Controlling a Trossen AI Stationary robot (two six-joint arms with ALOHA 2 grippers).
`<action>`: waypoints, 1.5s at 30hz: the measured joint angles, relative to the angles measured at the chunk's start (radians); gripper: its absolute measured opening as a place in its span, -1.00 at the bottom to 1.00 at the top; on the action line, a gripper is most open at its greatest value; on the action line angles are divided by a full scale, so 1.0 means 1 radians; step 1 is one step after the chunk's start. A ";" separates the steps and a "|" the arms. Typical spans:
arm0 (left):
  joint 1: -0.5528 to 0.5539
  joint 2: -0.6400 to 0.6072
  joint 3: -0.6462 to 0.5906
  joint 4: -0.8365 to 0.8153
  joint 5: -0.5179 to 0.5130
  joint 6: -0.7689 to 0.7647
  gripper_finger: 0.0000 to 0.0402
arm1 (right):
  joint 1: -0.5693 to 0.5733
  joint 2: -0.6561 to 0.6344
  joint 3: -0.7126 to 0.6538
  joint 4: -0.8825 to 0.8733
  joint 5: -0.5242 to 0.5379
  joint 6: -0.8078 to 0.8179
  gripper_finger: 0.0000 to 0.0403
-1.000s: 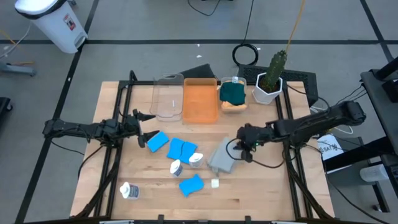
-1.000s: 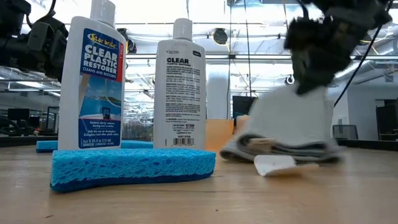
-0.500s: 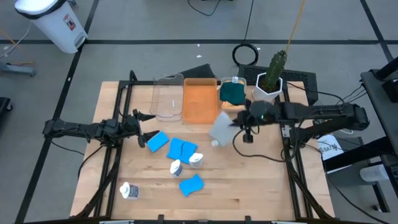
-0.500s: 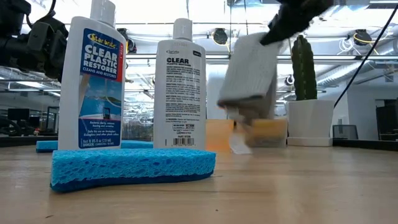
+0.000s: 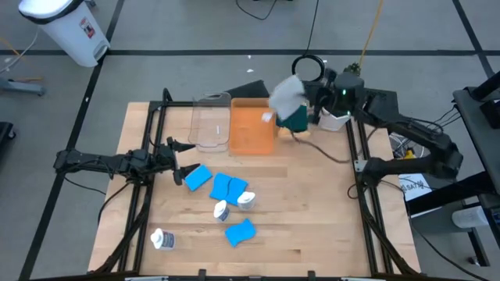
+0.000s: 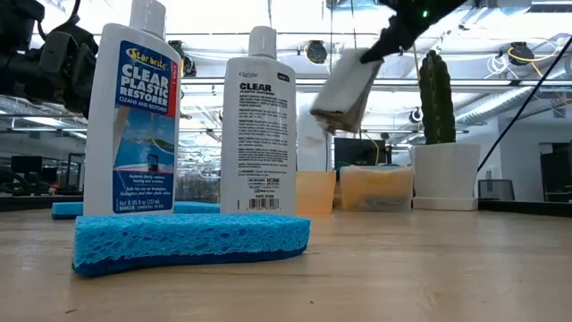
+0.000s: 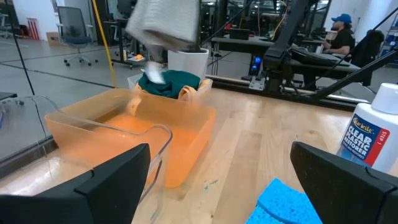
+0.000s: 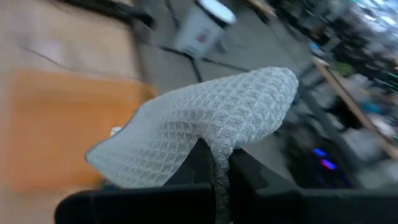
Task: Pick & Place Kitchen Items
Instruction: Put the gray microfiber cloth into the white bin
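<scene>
Wooden table point(image 5: 312, 226), right pincer point(image 5: 306, 97) clamping grey cloth point(image 5: 286, 94) aloft (left pincer point(image 5: 181, 161) wide) — lab behind.

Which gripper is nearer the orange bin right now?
Right. The right gripper, shut on the grey cloth, hangs over the orange bin's far corner; the open left gripper waits beside the sponges.

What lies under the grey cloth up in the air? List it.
The grey cloth, pinched by the right gripper, hangs above the orange bin's far corner and the dark green cloth. What lies beneath the green cloth is covered.
</scene>
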 joint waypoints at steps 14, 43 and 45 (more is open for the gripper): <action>0.000 0.000 0.000 0.000 0.000 0.000 0.97 | -0.279 0.252 0.000 0.199 -0.023 -0.589 -1.00; 0.000 0.000 0.000 0.000 0.000 0.000 0.97 | -0.129 0.152 -0.001 -0.293 -0.009 -0.392 -1.00; 0.000 0.000 0.000 0.000 0.000 0.000 0.97 | -0.129 0.146 -0.001 -0.328 -0.012 -0.355 -1.00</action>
